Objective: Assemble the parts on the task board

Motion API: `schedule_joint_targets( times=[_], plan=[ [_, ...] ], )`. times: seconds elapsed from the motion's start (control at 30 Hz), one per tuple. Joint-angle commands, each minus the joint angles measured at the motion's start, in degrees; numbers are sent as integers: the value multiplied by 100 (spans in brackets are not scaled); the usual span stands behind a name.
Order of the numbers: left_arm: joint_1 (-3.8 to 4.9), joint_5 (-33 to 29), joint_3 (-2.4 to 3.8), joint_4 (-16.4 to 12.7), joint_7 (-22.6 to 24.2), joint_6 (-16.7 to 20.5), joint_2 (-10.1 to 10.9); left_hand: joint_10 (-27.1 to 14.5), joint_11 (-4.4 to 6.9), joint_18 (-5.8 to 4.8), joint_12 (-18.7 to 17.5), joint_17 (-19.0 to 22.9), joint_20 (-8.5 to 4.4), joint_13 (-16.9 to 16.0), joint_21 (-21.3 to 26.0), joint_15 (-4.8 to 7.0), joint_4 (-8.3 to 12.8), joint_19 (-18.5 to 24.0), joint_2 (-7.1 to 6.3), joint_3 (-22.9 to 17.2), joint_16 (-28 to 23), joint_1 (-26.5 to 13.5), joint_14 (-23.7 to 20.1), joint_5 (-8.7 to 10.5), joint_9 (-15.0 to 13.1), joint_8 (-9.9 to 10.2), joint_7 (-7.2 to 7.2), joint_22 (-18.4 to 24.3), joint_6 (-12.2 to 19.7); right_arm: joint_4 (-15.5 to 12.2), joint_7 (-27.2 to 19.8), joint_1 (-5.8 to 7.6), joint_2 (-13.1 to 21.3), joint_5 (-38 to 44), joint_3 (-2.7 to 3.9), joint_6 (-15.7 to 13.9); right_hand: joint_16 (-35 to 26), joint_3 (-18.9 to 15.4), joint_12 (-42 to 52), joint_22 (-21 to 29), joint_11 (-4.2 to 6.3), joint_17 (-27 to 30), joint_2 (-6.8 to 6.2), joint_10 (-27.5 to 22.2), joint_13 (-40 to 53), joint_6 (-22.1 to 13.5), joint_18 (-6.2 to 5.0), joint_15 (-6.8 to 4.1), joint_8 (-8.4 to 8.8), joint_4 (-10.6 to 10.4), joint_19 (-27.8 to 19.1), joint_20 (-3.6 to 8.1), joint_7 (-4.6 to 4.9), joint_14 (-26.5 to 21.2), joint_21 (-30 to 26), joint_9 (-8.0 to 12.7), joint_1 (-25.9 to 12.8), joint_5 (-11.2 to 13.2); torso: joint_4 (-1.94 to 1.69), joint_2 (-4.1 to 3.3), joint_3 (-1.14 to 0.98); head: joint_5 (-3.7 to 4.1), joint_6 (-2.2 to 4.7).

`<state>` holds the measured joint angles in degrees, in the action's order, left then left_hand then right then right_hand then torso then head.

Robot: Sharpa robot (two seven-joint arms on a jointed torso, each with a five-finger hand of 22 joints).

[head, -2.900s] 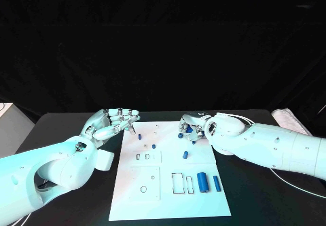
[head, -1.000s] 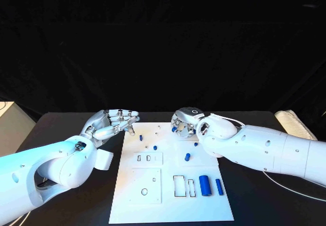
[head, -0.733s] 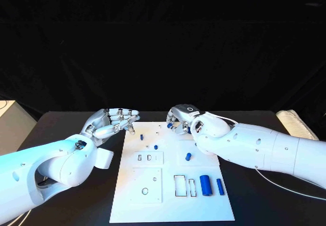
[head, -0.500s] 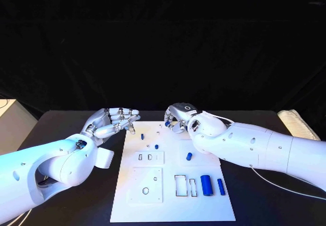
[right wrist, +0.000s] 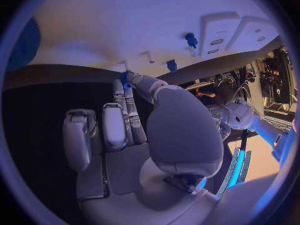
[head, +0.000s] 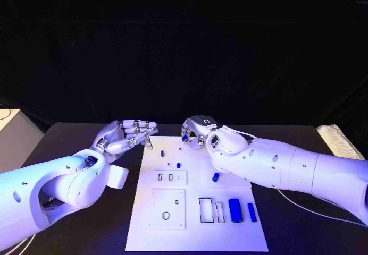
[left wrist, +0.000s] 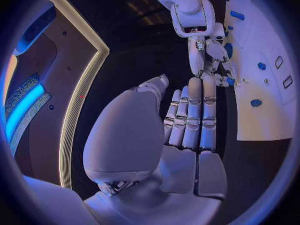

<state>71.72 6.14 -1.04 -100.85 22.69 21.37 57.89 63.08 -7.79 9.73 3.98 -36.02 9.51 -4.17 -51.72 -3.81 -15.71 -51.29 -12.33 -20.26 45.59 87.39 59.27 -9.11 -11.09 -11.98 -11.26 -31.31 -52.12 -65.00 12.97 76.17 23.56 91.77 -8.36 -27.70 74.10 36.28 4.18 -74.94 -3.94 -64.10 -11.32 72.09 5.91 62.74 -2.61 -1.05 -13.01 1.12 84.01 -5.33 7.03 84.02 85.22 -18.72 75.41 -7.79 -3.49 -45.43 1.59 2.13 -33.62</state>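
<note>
Pinching blue part (right wrist: 125, 78) in right hand (head: 198, 130) fingers (right wrist: 132, 107), per wrist view.

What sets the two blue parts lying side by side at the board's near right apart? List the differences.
The thick blue part is wider and looks a little longer; the thin blue part is a slim bar. The thick one lies next to the rectangular slots, the thin one nearer the task board edge. Both are blue, lying flat and roughly parallel.

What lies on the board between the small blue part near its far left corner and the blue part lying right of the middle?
In the head view, one small blue peg stands between the far-left part and the lying part, on the task board.
</note>
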Motion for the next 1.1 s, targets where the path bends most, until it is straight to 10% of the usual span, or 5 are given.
schedule_joint_targets(
  times=[0.03,1.1],
  plan=[
    [24,24,5,-14,20,-93,-15,14,3,72,-10,-7,-4,-8,-23,-3,9,48,20,-40,35,-8,-52,22,-7,17,23,-12,7,51,7,-11,-34,49,1,0,34,42,10,-706,61,-2,27,102,-3,46,80,-20,-22,6,220,58,4,146,-23,-6,-27,-25,-20,-23,11,4,0],
    [83,28,5,-10,-7,-90,7,9,1,72,-12,-6,-3,-7,-34,-4,10,56,15,-42,39,-9,-56,23,-8,20,21,-19,12,132,44,-42,-64,63,-9,345,31,37,-12,-682,52,14,8,91,-2,21,74,-13,-17,4,206,54,10,141,-39,-21,-59,-23,-6,-52,23,-40,-27]
  ],
)
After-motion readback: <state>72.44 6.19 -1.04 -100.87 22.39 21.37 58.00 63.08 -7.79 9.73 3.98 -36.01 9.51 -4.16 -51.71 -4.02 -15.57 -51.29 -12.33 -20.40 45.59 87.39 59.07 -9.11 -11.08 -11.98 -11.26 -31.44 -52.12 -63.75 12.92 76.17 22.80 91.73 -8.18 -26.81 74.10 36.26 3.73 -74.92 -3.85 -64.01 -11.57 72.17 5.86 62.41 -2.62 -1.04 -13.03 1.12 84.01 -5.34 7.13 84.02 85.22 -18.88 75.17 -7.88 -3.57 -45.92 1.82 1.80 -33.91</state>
